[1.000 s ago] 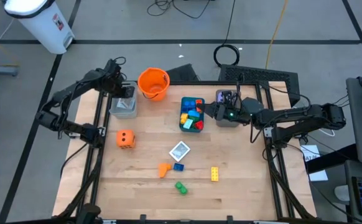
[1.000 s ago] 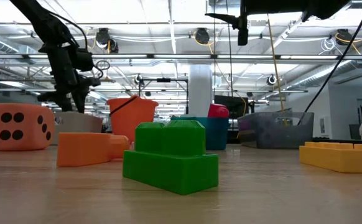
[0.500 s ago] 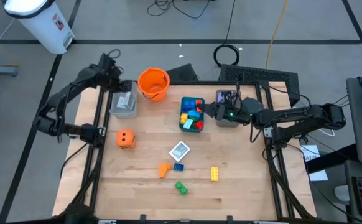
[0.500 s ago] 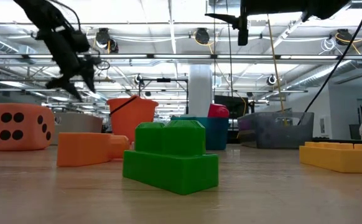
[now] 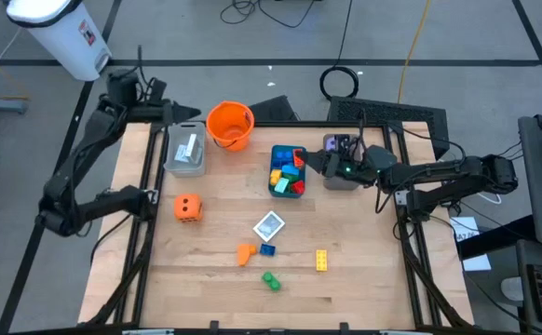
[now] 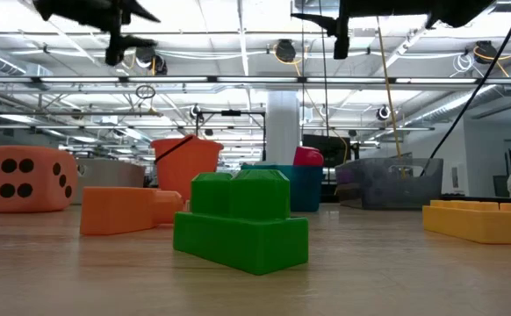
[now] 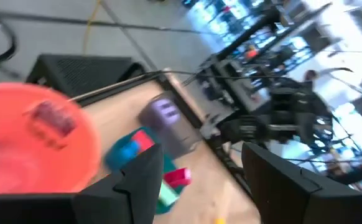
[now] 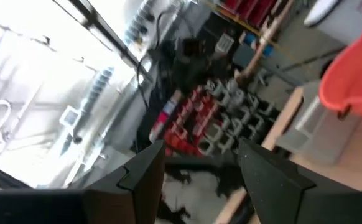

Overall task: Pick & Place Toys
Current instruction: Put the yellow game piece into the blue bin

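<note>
1. Orange bucket (image 5: 230,125): upright on the wooden table (image 5: 364,279) near its far edge, at about 11 o'clock from the table's middle; handle visible in the low view (image 6: 185,162).
2. Clear grey tray (image 5: 185,149): just beside the bucket, at its 8 o'clock.
3. Teal tray (image 5: 288,171): at 4 o'clock from the bucket, near the table's middle.
4. Grey tray (image 5: 340,160): just at 3 o'clock of the teal tray, at the table's edge.
5. White bin (image 5: 59,33): on the floor, well apart, at 10 o'clock.
6. Coiled black cable (image 5: 340,82): on the floor, at 12 o'clock of the grey tray.
7. Yellow cable (image 5: 411,46): trailing across the floor at 1 o'clock.
</note>
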Tool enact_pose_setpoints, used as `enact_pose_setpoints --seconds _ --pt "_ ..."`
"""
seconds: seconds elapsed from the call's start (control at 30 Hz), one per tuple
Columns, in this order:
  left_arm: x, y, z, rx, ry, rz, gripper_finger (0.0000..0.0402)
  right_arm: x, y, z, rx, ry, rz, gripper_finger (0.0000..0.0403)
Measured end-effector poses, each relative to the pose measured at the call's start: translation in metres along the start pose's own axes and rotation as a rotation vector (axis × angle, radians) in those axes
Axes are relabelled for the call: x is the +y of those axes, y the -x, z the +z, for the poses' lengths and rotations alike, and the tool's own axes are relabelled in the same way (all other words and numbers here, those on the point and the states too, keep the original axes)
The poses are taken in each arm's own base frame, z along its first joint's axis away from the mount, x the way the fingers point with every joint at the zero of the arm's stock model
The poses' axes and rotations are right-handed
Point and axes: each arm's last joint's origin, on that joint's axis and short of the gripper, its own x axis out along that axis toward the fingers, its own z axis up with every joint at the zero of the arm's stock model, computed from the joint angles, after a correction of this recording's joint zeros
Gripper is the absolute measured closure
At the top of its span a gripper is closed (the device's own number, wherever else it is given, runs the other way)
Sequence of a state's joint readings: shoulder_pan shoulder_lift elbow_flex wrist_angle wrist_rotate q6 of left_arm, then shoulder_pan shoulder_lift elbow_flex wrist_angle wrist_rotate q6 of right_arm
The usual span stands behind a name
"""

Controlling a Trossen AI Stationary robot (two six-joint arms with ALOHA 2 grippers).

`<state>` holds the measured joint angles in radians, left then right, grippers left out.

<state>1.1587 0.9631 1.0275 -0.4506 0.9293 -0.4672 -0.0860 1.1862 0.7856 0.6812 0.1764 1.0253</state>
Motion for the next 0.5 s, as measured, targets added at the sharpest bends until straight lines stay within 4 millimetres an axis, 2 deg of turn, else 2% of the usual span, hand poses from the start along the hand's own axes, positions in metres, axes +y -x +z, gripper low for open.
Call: enact_pose_setpoints --seconds 0.2,0.5 --pt "-0.036 -0.013 -0.003 -0.031 -0.042 -0.122 0.0178 0.010 0.001 0.007 -0.082 0.012 0.095 0.0206" --pt "-0.104 -0.037 -0.015 -0.104 -0.296 -0.481 0.0179 0.039 0.007 0.003 -0.095 0.083 0.329 0.0206"
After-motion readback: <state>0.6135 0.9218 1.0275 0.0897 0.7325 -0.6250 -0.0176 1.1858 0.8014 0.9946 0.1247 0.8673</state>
